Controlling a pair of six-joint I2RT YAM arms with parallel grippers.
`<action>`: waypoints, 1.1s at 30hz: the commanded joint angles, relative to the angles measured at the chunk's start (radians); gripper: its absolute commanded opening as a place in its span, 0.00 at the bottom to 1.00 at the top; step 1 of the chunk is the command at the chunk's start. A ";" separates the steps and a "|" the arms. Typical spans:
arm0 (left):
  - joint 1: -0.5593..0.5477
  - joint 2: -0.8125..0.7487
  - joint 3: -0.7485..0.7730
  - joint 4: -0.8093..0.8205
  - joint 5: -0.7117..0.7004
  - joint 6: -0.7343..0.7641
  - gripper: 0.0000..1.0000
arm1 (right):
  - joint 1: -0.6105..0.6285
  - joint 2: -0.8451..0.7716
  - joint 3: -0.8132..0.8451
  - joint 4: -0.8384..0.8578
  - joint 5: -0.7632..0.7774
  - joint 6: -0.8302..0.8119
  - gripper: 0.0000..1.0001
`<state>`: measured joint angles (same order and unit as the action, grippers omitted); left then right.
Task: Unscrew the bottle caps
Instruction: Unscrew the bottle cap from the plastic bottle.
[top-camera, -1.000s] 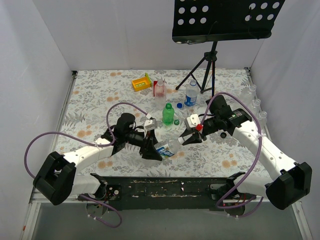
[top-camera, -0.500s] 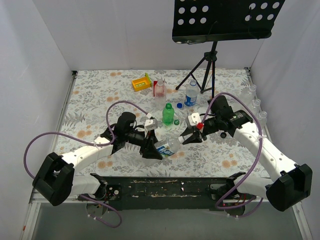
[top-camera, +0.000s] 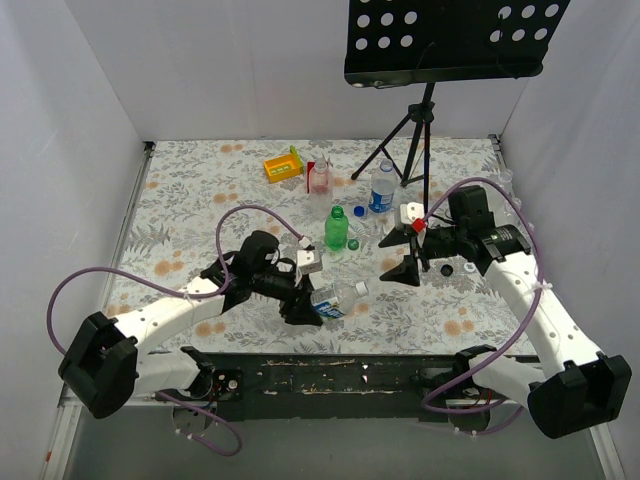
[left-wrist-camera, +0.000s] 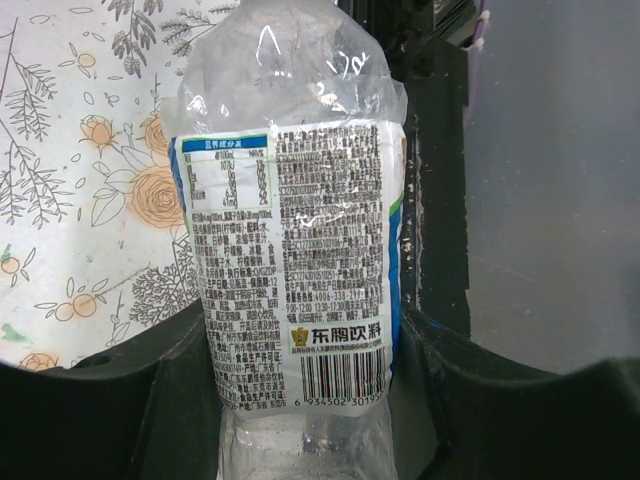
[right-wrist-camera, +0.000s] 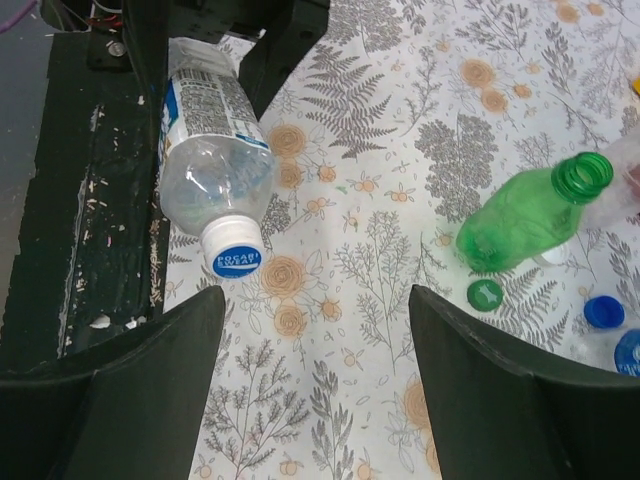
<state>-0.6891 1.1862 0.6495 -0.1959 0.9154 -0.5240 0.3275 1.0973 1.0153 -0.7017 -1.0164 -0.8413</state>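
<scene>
Bottle (top-camera: 335, 298) sits clamped in left end effector (top-camera: 303, 306), cap (right-wrist-camera: 236, 260) on; right end effector (right-wrist-camera: 315, 390) spread wide, empty.

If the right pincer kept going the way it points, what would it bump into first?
Probably the flowered table cover: the open right pincer aims at a bare patch. The white-and-blue cap of the lying clear plastic bottle sits just beside that line, but depth is unclear.
</scene>
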 joint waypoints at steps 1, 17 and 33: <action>-0.041 -0.057 0.042 -0.043 -0.114 0.065 0.00 | -0.051 -0.056 -0.027 -0.010 -0.011 0.071 0.82; -0.247 -0.063 0.016 0.118 -0.527 0.068 0.00 | -0.162 -0.053 -0.277 0.366 -0.100 0.909 0.79; -0.283 -0.003 0.041 0.162 -0.550 0.039 0.00 | -0.099 0.009 -0.297 0.384 -0.073 0.943 0.62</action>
<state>-0.9661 1.1851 0.6559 -0.0673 0.3817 -0.4797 0.2165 1.0958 0.7082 -0.3370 -1.0760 0.0834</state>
